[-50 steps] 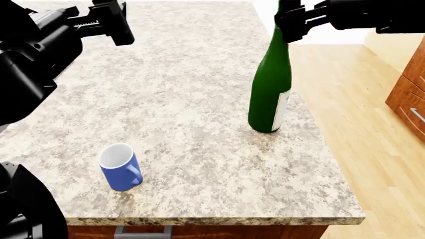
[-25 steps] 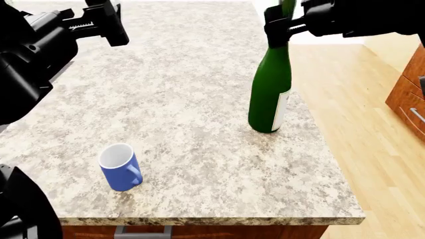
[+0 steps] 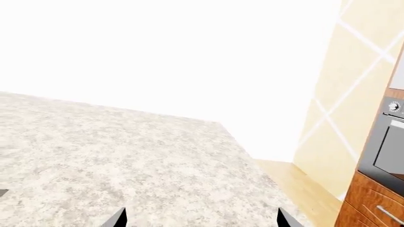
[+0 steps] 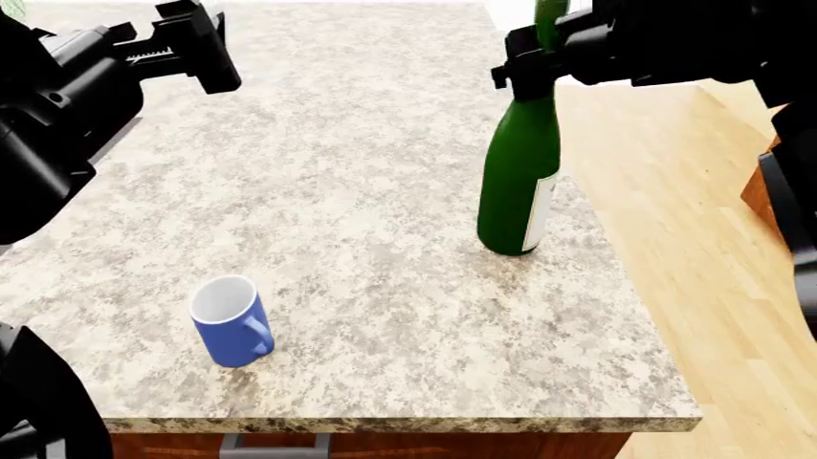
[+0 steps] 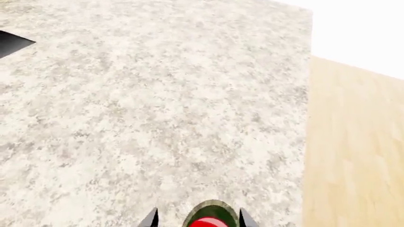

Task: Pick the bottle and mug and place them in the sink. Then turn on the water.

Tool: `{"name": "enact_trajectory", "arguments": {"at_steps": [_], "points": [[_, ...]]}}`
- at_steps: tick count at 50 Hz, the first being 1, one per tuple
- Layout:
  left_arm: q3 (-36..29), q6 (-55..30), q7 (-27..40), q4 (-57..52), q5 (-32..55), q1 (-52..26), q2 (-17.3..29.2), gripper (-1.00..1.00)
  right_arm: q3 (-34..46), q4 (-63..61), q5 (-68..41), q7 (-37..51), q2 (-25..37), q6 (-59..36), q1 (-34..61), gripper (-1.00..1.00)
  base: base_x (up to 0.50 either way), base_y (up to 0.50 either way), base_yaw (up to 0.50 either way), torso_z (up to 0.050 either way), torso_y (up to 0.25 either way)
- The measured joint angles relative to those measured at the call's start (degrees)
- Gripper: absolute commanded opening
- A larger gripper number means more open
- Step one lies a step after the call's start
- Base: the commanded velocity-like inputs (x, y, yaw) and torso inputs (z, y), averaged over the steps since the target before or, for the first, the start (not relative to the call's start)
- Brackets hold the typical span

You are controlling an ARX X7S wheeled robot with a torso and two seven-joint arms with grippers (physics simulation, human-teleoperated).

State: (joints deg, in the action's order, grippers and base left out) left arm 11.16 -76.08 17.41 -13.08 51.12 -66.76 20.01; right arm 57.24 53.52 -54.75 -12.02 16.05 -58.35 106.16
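The right gripper (image 4: 526,59) brackets the bottle (image 4: 519,172) neck, apparently not yet clamped. Close squarely and lift straight, lest it tip off the counter (image 4: 370,182) edge. The left gripper (image 4: 191,43) hangs open; the mug (image 4: 231,320) stands nearer the front.

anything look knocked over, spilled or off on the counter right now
Nothing stands out. The bottle stands upright near the counter's right edge with the right gripper at its neck; the mug sits upright, nothing spilled.
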Motion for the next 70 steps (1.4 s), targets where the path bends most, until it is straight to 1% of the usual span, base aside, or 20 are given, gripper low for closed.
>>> {"name": "enact_trajectory", "arguments": {"at_steps": [12, 18, 27, 29, 32, 37, 41, 48, 54, 59, 63, 66, 70], "points": [[0.0, 0.1, 0.4, -0.1, 0.5, 0.1, 0.3, 1.0, -0.1, -0.1, -0.3, 0.4, 0.0, -0.2, 0.2, -1.0, 0.0, 0.0, 0.0, 0.0, 0.0], [0.1, -0.2, 0.4, -0.2, 1.0, 0.3, 0.8, 1.0, 0.4, -0.3, -0.4, 0.4, 0.3, -1.2, 1.9, -1.0, 0.0, 0.0, 0.0, 0.0, 0.002], [1.8, -4.3, 0.2, -1.7, 4.8, 1.6, 3.1, 1.0, -0.3, -3.7, -1.0, 2.2, 2.8, -3.6, 5.6, -1.0, 0.0, 0.0, 0.0, 0.0, 0.0], [2.7, -6.0, 0.4, -2.2, 6.9, 2.2, 4.1, 1.0, -0.7, -5.1, -1.4, 3.0, 3.6, -4.0, 5.9, -1.0, 0.0, 0.0, 0.0, 0.0, 0.0], [3.8, -8.0, 1.7, -2.9, 12.3, 3.6, 6.7, 1.0, -1.3, -7.1, -1.9, 4.0, 4.7, -4.4, 6.2, -1.0, 0.0, 0.0, 0.0, 0.0, 0.003], [6.0, -10.0, 4.1, -4.6, 23.3, 7.9, 12.9, 1.0, -2.3, -10.6, -2.7, 5.7, 6.4, -4.5, 5.9, -1.0, 0.0, 0.0, 0.0, 0.0, 0.0], [9.2, -11.0, 3.7, -7.0, 30.7, 13.6, 18.4, 1.0, -2.6, -12.5, -2.7, 6.6, 7.3, -4.4, 6.0, -1.0, 0.0, 0.0, 0.0, 0.0, 0.0], [19.1, -12.1, -2.9, -12.5, 37.6, 27.2, 27.1, 1.0, -3.1, -14.1, -2.3, 8.3, 8.2, -3.5, 6.3, -1.0, 0.0, 0.0, 0.0, 0.0, 0.001], [30.6, -12.7, -12.6, -17.4, 38.6, 40.5, 31.8, 1.0, -3.5, -14.4, -1.9, 9.1, 8.5, -2.3, 6.4, -1.0, 0.0, 0.0, 0.0, 0.0, 0.0], [40.0, -12.6, -22.5, -21.2, 35.9, 51.2, 33.5, 1.0, -3.8, -14.3, -1.7, 9.3, 8.5, -1.3, 6.4, -1.0, 0.0, 0.0, 0.0, 0.0, 0.0], [46.1, -12.1, -29.6, -23.7, 33.1, 58.6, 34.0, 1.0, -4.0, -14.1, -1.6, 9.3, 8.3, -0.7, 6.4, -1.0, 0.0, 0.0, 0.0, 0.0, 0.0], [49.2, -11.6, -33.5, -25.2, 31.5, 62.8, 34.2, 1.0, -4.1, -14.1, -1.6, 9.4, 8.2, -0.4, 6.4, -1.0, 0.0, 0.0, 0.0, 0.0, 0.003], [51.4, -10.8, -37.1, -26.5, 29.9, 66.7, 34.4, 1.0, -4.4, -14.2, -1.6, 9.5, 8.2, -0.2, 6.4, -1.0, 0.0, 0.0, 0.0, 0.0, 0.0]]}}
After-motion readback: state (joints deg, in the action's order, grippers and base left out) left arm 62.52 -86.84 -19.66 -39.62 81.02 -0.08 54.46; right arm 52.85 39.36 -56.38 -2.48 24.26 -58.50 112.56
